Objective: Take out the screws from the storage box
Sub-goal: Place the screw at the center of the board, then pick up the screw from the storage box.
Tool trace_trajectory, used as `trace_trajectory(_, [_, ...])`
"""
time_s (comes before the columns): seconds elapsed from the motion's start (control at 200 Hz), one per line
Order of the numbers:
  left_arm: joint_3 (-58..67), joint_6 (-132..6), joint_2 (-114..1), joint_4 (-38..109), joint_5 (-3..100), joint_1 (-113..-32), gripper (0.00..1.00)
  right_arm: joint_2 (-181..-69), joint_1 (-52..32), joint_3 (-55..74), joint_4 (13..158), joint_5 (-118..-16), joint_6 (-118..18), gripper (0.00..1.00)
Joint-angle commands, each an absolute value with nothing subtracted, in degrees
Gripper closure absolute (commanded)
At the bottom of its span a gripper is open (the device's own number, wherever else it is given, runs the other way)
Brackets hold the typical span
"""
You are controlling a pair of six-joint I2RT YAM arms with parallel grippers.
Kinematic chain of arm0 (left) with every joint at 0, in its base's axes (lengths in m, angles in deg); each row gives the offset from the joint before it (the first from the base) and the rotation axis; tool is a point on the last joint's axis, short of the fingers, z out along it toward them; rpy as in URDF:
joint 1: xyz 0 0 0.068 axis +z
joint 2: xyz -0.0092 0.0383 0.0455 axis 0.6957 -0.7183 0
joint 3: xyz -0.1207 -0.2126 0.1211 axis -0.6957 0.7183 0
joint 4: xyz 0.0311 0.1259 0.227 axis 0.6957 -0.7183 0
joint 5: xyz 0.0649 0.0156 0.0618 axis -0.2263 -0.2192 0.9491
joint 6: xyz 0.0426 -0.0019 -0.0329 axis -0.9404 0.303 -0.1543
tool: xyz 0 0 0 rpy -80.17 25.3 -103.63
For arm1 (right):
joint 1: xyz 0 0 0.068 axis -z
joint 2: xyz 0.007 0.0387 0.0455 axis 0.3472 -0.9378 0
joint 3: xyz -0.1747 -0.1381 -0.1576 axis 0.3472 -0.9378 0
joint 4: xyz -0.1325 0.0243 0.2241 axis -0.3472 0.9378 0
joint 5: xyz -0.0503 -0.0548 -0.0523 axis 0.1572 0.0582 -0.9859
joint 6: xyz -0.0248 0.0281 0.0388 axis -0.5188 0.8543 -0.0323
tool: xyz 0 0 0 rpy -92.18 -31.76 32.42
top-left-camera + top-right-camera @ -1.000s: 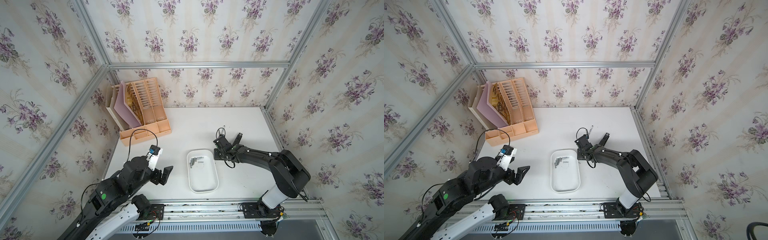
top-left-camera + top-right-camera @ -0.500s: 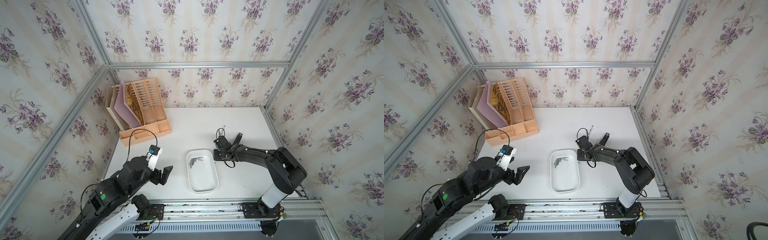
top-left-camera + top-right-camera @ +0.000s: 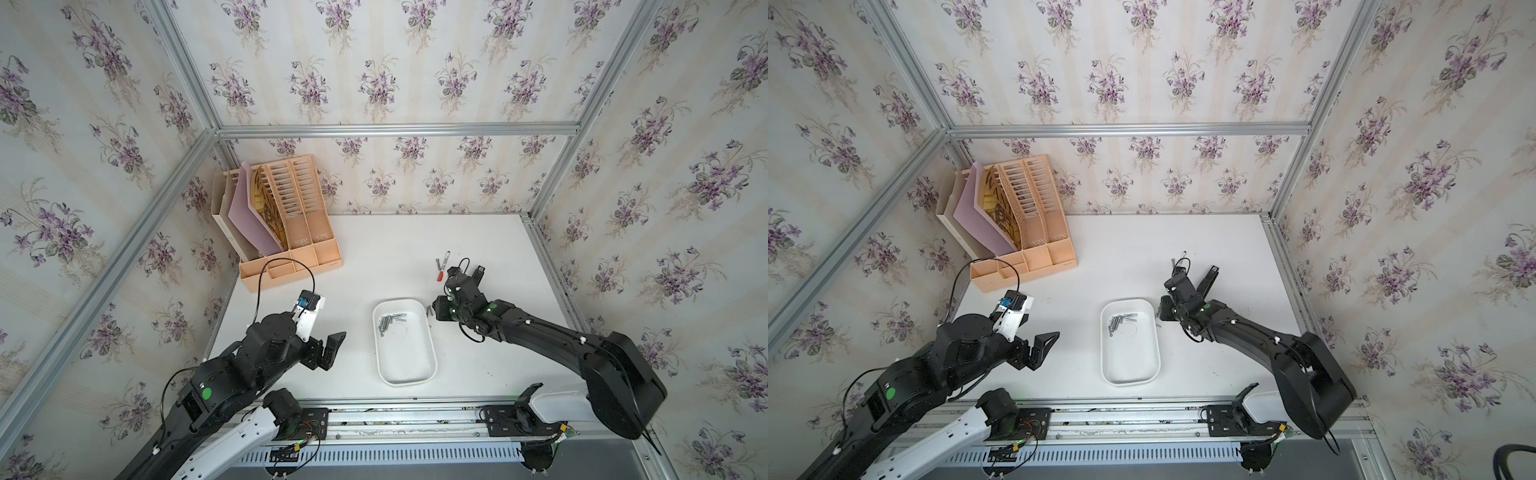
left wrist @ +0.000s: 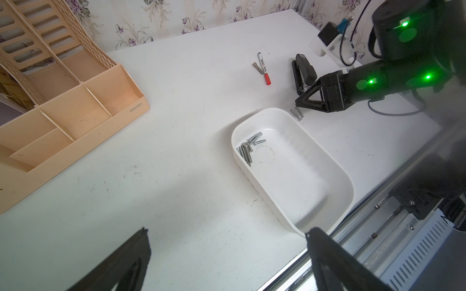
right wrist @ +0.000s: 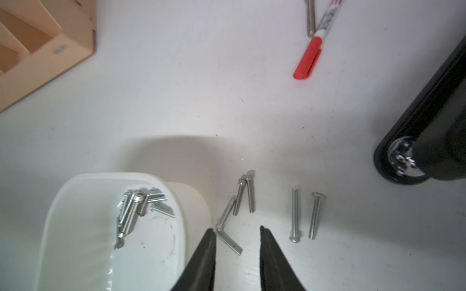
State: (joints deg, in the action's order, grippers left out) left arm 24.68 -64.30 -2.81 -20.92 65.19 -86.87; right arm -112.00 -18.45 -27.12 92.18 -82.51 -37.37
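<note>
While most of the screws [image 4: 248, 146] lie in a loose pile inside the storage box [image 4: 302, 181], at the end nearer the back wall, several are out on the table [image 4: 176, 151]. The box sits flat btwn the two arms, long side running front to back. The exact count in the pile is hard to read, since they overlap.

The right arm [image 3: 540, 332] reaches low to the table just beside the box's far right corner. The right jaws stand partly apart w/ nothing gripped. In the right wrist view one loose screw [image 5: 229, 243] lies on the table btwn the tips, the fingertips a little above it. Three more [image 5: 240, 196] sit just past it, close to the box wall. A pair [image 5: 303, 215] lies side by side a bit further off, toward the black stapler [image 5: 428, 126].

One more screw [image 4: 256, 68] rests alongside the red-and-white marker pen [image 4: 263, 68], well apart from the box, nearer the back wall. The stapler is near the pen, partly hidden behind the right wrist in both top views.

The left arm [image 3: 257, 353] hangs above bare table on the other side of the box. The left jaws are spread wide and empty, touching nothing.

The peach file organizer [image 3: 291, 249] stands in the back left corner w/ folders in its slots, well apart from both arms.
</note>
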Motion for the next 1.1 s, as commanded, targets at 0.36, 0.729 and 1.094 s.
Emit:
trace_trajectory(0.36, [24.1,-63.9,-2.8,-20.6,65.4,-86.9,0.01,-115.6,-31.4,-22.2,88.6,-83.5,-45.8,0.71])
trace_trajectory(0.729, [24.1,-63.8,-2.7,-20.7,65.5,-86.9,0.01,-128.6,-33.5,-14.3,95.0,-82.8,-47.0,0.74])
trace_trajectory(1.094, [24.1,-63.9,-2.6,-20.6,65.5,-86.9,0.01,-137.1,-33.4,-9.4,100.0,-84.5,-46.6,0.69])
